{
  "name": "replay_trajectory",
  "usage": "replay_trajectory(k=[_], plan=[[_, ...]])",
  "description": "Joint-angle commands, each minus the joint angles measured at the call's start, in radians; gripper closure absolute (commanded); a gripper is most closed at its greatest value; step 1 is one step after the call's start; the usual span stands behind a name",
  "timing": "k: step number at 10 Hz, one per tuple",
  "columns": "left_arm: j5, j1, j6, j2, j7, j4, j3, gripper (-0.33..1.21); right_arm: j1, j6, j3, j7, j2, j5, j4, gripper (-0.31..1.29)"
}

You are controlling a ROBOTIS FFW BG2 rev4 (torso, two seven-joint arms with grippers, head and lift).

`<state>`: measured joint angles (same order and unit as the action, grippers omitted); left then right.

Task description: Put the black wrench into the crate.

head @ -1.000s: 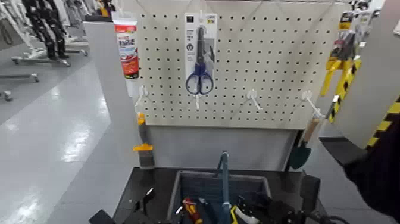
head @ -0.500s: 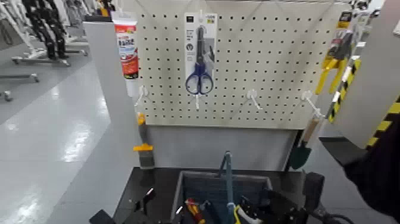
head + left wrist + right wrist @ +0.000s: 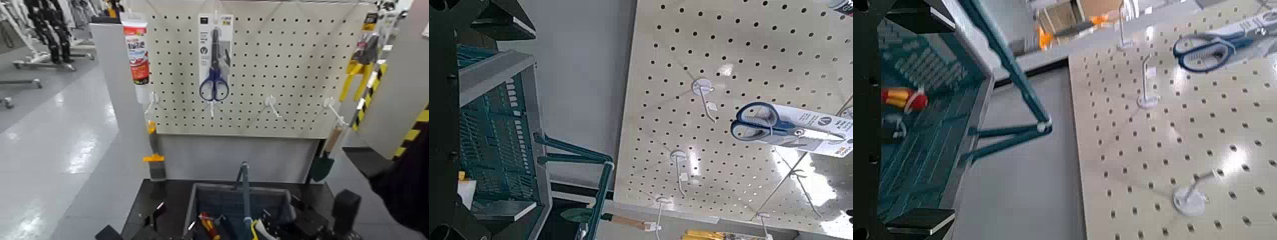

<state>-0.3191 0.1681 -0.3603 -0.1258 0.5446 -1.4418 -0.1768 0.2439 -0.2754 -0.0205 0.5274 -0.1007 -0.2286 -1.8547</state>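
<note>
The dark grey crate (image 3: 237, 187) with its tall blue-grey handle (image 3: 244, 191) stands on the black table below the pegboard. I cannot pick out the black wrench; only dark shapes lie in the crate's right half beneath my right arm (image 3: 345, 209). In the right wrist view my right gripper (image 3: 893, 120) hangs over the crate (image 3: 981, 95), its fingers wide apart with nothing between them. My left gripper (image 3: 459, 120) waits beside the crate's slatted wall (image 3: 499, 130), also open and empty.
A red-handled tool (image 3: 207, 225) and a yellow-handled one (image 3: 255, 231) lie in the crate. On the pegboard (image 3: 287, 64) hang blue-handled scissors (image 3: 214, 76), a tube (image 3: 136, 51) and bare white hooks (image 3: 271, 102). A green trowel (image 3: 321, 167) hangs at the right.
My right arm's dark wrist has moved up and a little to the right, away from the crate's middle. The left arm has not moved.
</note>
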Motion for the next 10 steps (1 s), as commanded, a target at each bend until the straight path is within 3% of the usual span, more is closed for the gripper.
replay_trajectory(k=[1,2,4,10], plan=[[0.0,0.01,0.0,0.002,0.0,-0.005,0.007,0.11,0.166,0.252,0.016,-0.188,0.009,0.003,-0.043,0.01],[0.0,0.013,0.0,0.003,0.0,-0.006,0.011,0.11,0.215,0.308,0.027,-0.251,0.001,0.003,-0.051,0.01],[0.0,0.016,0.001,0.003,0.0,-0.008,0.013,0.11,0.267,0.349,0.033,-0.282,-0.004,0.009,-0.057,0.01],[0.003,0.034,0.026,0.018,0.003,-0.012,0.034,0.11,0.291,0.343,0.031,-0.32,-0.004,0.026,-0.075,0.01]])
